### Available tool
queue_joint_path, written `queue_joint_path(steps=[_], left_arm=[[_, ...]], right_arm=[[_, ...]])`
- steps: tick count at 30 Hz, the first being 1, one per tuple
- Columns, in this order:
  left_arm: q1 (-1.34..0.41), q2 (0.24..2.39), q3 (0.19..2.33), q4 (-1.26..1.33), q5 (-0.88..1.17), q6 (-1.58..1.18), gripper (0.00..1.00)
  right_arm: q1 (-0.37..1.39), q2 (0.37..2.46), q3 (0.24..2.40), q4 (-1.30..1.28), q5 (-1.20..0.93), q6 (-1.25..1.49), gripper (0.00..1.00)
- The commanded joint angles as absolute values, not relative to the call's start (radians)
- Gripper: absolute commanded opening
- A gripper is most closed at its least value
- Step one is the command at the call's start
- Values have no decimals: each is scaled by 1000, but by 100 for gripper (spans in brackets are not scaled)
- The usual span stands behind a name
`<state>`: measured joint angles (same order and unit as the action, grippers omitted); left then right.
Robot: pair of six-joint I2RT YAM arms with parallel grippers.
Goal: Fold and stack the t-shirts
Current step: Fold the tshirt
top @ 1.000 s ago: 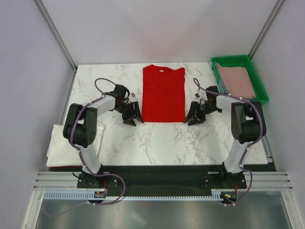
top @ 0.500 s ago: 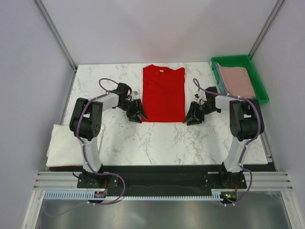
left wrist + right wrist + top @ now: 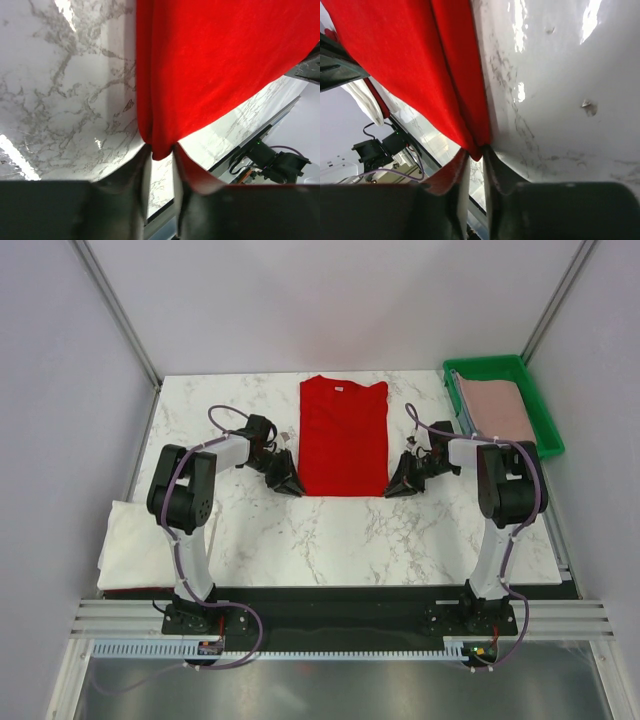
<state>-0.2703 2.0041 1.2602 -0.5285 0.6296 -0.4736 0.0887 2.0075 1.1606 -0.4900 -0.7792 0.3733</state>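
A bright red t-shirt lies flat in the middle of the marble table, folded into a long strip with its white neck label at the far end. My left gripper is at its near left corner. In the left wrist view the gripper is shut on that corner of the red cloth. At the near right corner my right gripper pinches the cloth the same way, its jaws narrow around the red tip. A white t-shirt lies at the table's left edge. A dusty-pink t-shirt lies folded in the tray.
The green plastic tray stands at the far right corner of the table. Grey walls with metal posts close in the back and both sides. The arms' bases sit on a black rail at the near edge.
The left gripper slid right to the red shirt's near left corner. Both grippers' jaws narrowed onto the two near corners. The shirt itself has not moved.
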Motion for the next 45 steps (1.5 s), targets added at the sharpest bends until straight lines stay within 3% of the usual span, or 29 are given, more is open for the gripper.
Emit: queue_joint_path(steps=[1,4,5,13,23,32,37,45], left_arm=[[-268,2017,1270,-526,626,-494,25],[-268,2013,1275,-523,620,-492,15],[-268,2007,1275,-523,615,-488,2],[-273,1862,1229,-541,611,-457,2],[-279,1635,1103,-558,615,-431,2],[-287,1483,1034,-555,614,-423,2],[-287,1540,1121,-538,607,-399,2],[-285,1831,1486,-552,537,-307,2]], right_arm=[[89,2042,1195,-430,-753,383,21],[89,2034,1190,-407,-778,385,2],[90,2020,1186,-400,-785,388,0],[86,1867,1075,-391,-874,408,0],[80,1525,832,-410,-911,479,0],[78,1312,765,-445,-900,491,0],[61,1324,805,-423,-859,462,0],[6,1613,1133,-365,-821,400,0]])
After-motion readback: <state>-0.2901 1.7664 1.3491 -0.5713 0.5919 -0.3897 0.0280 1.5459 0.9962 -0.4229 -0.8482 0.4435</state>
